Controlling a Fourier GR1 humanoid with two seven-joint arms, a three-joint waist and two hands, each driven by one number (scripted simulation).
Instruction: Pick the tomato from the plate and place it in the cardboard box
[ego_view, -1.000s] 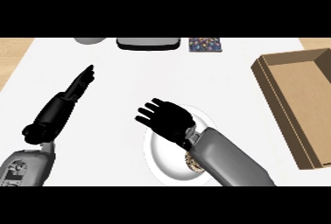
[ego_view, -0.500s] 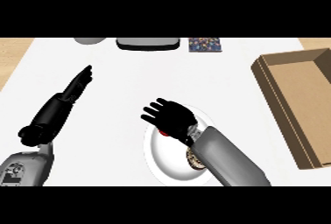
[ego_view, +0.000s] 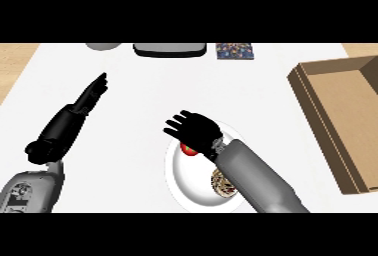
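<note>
Red tomato (round, axis unclear) under right hand.

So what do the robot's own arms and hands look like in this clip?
Both forearms are smooth grey cylinders. Each ends in a black robot hand with jointed fingers and a thumb: the left robot hand and the right robot hand. Exposed mechanical parts show at the left forearm's lower end.
</note>
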